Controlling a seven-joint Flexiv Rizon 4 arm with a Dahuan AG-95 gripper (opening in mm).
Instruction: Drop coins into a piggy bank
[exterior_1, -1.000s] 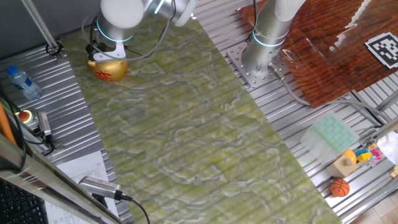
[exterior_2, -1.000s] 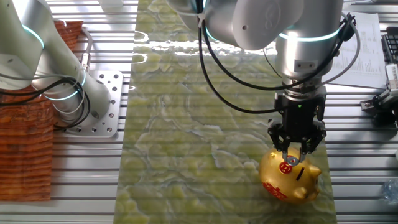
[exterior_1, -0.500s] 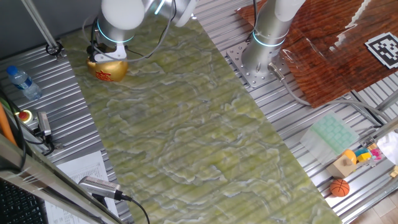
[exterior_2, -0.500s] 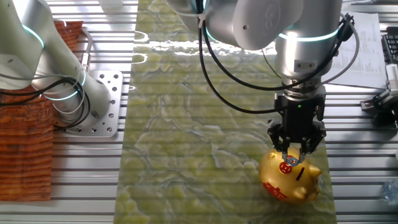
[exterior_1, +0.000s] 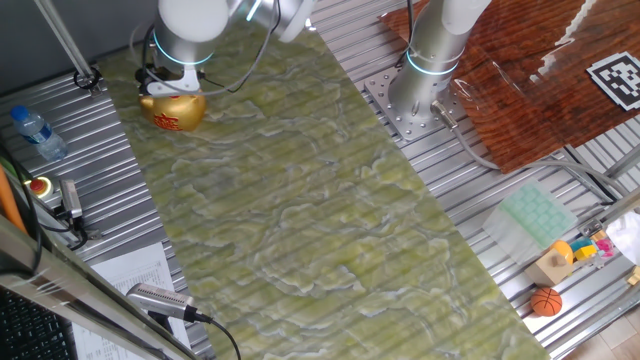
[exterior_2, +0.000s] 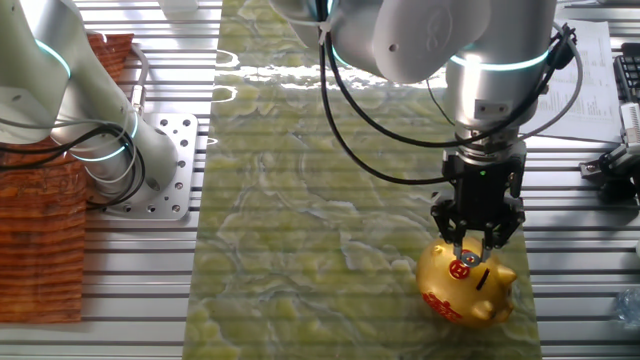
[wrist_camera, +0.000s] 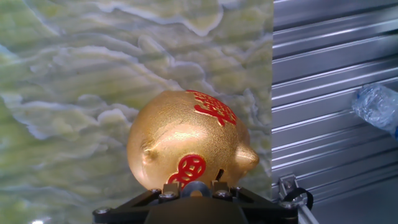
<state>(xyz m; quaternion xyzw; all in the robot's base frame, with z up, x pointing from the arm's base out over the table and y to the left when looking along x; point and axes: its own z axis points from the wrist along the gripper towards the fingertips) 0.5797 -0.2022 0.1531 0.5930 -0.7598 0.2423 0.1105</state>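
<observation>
1. The gripper hangs at a slant over the piggy bank, its fingertips just above the pig's back. The jaws are pinched on a coin, a small dark disc held on edge between the tips.
2. In the hand view the coin shows at the bottom edge, seated between the two finger pads, directly above the pig's red round marking. The slot lies just beside that marking; whether the coin touches the pig I cannot tell.
3. The piggy bank stands upright on the green marbled mat that covers the tabletop. Gold finish, red characters on its flank. It sits at one corner of the mat, close to the mat's long edge, where the ribbed metal tabletop begins.
4. From one fixed view the pig is partly covered by the arm's wrist, which stands directly over it.
5. A plastic water bottle lies on the bare metal just beyond that mat edge, near the pig but apart from it.
6. A second arm's base is bolted to the tabletop at the opposite long edge of the mat, well apart from the pig.
7. At the far corner of the tabletop, a small orange basketball lies among other small items.
</observation>
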